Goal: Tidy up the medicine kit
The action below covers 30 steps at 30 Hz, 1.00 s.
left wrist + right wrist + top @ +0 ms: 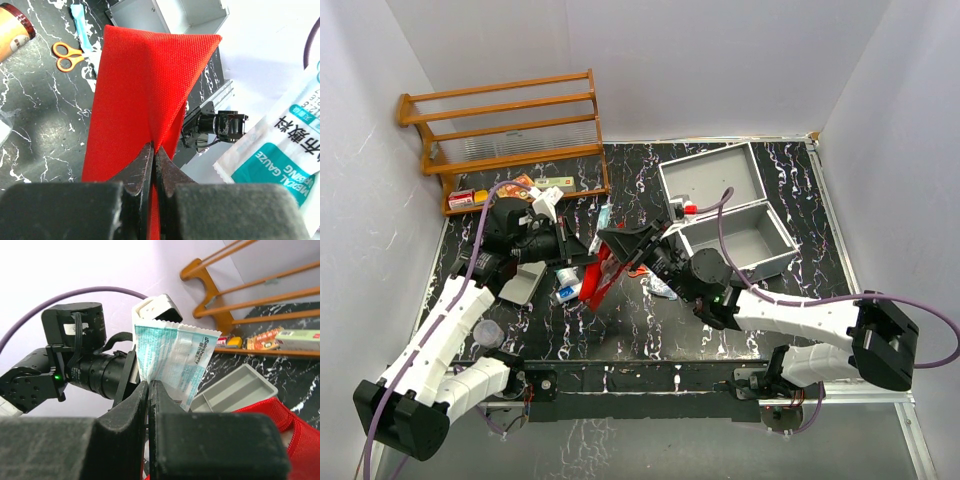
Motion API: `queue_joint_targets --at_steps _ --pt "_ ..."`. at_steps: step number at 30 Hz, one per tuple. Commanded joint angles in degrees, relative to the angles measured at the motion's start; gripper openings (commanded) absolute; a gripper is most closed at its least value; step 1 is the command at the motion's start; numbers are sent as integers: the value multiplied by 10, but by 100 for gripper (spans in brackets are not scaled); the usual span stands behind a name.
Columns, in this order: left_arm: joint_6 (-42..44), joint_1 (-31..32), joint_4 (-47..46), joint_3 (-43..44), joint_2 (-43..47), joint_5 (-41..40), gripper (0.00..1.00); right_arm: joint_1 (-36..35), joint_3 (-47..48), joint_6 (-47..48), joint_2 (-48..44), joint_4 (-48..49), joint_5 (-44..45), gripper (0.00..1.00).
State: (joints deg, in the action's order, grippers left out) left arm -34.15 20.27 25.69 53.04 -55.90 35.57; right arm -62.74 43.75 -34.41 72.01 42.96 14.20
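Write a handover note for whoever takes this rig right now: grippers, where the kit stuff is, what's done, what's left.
Left gripper: shut on the red fabric pouch, mid-table.
Right gripper: shut on a medical gauze packet, beside the pouch.
Medicine kit: open at back right, both halves look bare.
Done: kit opened, pouch and gauze gripped.
Left: nothing stowed yet; loose packets lie by the grey divided tray.

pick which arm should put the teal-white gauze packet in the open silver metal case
Right, probably: the right tool grips the gauze packet, nearer the metal case; the left tool is shut on the red fabric pouch.
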Motion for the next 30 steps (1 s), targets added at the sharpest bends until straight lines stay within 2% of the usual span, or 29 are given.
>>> queue_joint_targets --at_steps 1,14,30 --pt "-17 2 -7 28 17 30 0 -1 -16 30 -13 107 -1 0" --pt "-18 3 -4 44 11 27 0 -1 -50 29 -24 97 10 0" --pt "-30 2 -12 46 7 39 0 -1 -75 38 18 134 4 0"
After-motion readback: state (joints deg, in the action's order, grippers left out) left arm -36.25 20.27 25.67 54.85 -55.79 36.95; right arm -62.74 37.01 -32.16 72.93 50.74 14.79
